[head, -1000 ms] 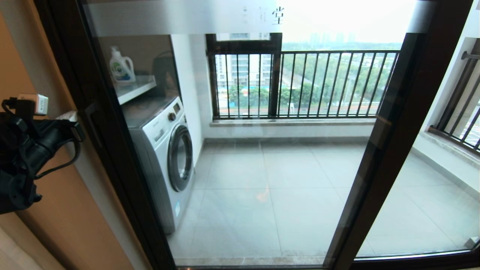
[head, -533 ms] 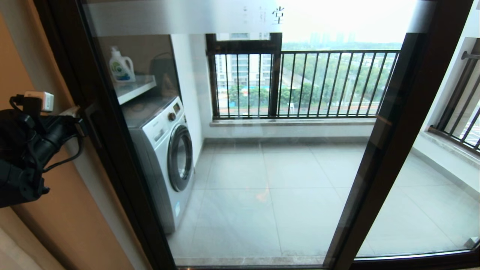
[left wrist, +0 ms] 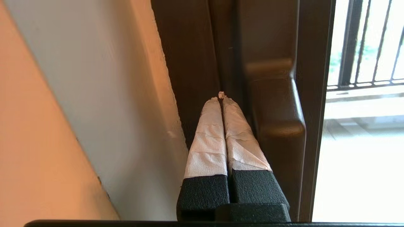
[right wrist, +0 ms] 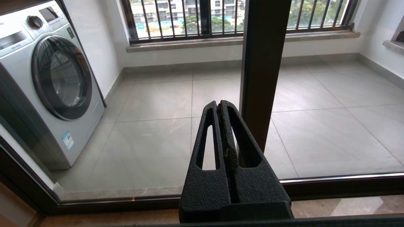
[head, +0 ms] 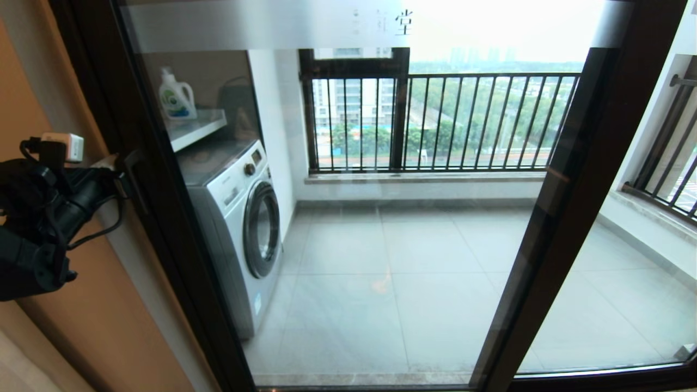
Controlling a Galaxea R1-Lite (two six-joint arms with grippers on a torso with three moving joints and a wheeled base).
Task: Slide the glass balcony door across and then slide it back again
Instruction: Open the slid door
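At the left jamb, my left gripper (left wrist: 222, 96) sat with jaws pressed together, tips tucked into the channel beside the handle (left wrist: 277, 126) of the glass balcony door (head: 348, 234), which stood across the opening. I judged the first slide not yet begun; next, push the handle sideways. My right gripper (right wrist: 222, 108) idled low before the glass, jaws together.

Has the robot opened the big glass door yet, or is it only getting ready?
Only getting ready. The clear glass balcony door in its dark brown frame looks closed against the wall side. In hand: the left gripper, jaws shut, is tucked beside the dark bar handle. Left: sliding it across, then back. The right gripper waits shut, low by the glass.
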